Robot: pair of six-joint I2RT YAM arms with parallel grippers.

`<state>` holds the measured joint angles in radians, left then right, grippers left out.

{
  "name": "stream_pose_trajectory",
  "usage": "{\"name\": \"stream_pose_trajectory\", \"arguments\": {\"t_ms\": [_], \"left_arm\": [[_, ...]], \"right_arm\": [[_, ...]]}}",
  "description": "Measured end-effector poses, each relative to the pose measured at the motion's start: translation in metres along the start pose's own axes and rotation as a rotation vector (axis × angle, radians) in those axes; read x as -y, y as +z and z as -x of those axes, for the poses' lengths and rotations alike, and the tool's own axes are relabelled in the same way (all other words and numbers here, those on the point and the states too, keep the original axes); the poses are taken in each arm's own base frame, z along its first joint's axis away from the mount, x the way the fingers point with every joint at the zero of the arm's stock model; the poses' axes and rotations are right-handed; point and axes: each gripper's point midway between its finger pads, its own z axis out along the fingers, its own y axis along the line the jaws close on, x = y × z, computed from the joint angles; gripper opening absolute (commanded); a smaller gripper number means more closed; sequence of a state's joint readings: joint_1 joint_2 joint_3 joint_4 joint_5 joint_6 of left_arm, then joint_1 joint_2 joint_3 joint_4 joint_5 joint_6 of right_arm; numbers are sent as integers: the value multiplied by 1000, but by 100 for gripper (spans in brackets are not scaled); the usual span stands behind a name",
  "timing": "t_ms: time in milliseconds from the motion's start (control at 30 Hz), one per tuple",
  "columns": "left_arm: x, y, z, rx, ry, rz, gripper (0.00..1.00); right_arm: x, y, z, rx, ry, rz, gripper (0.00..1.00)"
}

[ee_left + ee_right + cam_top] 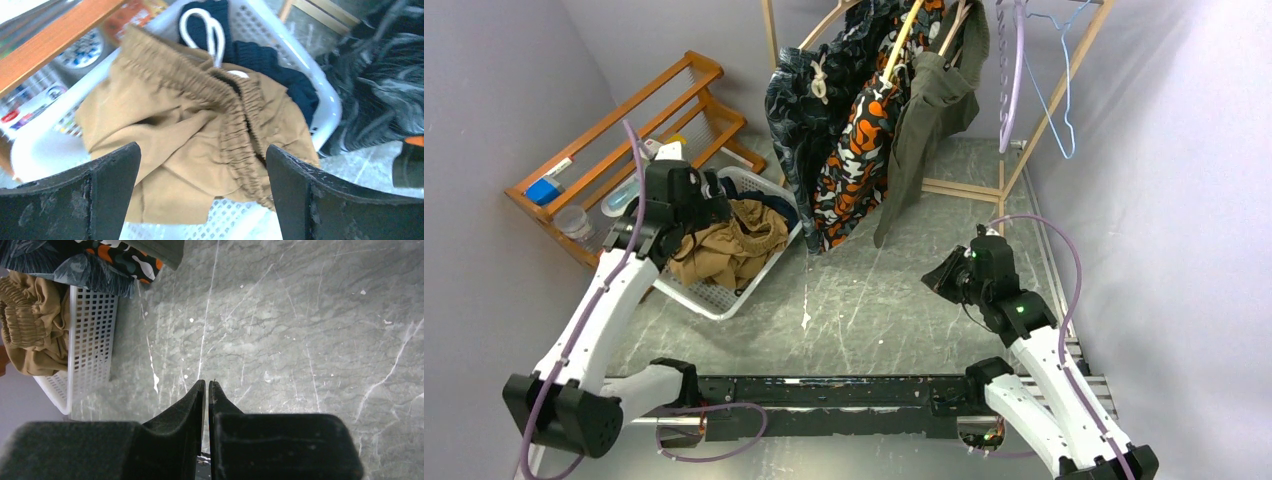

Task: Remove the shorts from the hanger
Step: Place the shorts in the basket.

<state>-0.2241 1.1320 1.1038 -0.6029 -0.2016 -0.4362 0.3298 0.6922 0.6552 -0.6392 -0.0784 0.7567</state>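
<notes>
Left wrist: left gripper [202,150] wide apart above tan shorts [185,120], seemingly clear of them | right gripper [207,386] closed, empty

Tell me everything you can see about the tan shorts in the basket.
The tan shorts are soft, matte cloth with a gathered elastic waistband, crumpled in a loose heap inside the white plastic basket. They lie on top of navy shorts, whose edge shows behind. The left pincer hangs open above them, gripping nothing.
</notes>
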Motion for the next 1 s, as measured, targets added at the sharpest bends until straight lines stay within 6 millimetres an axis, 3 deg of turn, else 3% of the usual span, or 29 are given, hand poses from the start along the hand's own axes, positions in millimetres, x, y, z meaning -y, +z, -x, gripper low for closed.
{"name": "stream_pose_trajectory", "arguments": {"t_ms": [100, 167, 267, 367, 467, 533, 600, 667, 900, 1000], "left_arm": [[-20, -12, -4, 20, -55, 89, 99], [-33, -13, -18, -1, -93, 140, 99], [-47, -1, -56, -83, -129, 188, 99], [-58, 18, -106, -220, -153, 213, 98], [-57, 35, -137, -321, -179, 189, 85], [-48, 45, -143, -356, -191, 143, 80], [-35, 52, -138, -351, -195, 77, 80], [-19, 55, -121, -313, -186, -4, 82], [36, 59, -29, -79, -136, -246, 80], [43, 73, -28, -71, -131, -271, 79]], "right_arm": [[-1, 0, -1, -7, -1, 5, 11], [-2, 0, 0, -4, -1, 12, 11], [-4, 0, 0, -1, -2, 21, 12], [-4, 0, 0, -3, -2, 24, 12], [-4, 0, -1, -4, -6, 23, 12], [-2, -1, -2, -6, -12, 19, 12], [0, -3, -2, -2, -18, 12, 12], [1, -6, -2, 7, -22, 10, 12], [-1, -14, 2, 43, -24, 29, 12], [0, -14, 1, 38, -24, 24, 12]]}}
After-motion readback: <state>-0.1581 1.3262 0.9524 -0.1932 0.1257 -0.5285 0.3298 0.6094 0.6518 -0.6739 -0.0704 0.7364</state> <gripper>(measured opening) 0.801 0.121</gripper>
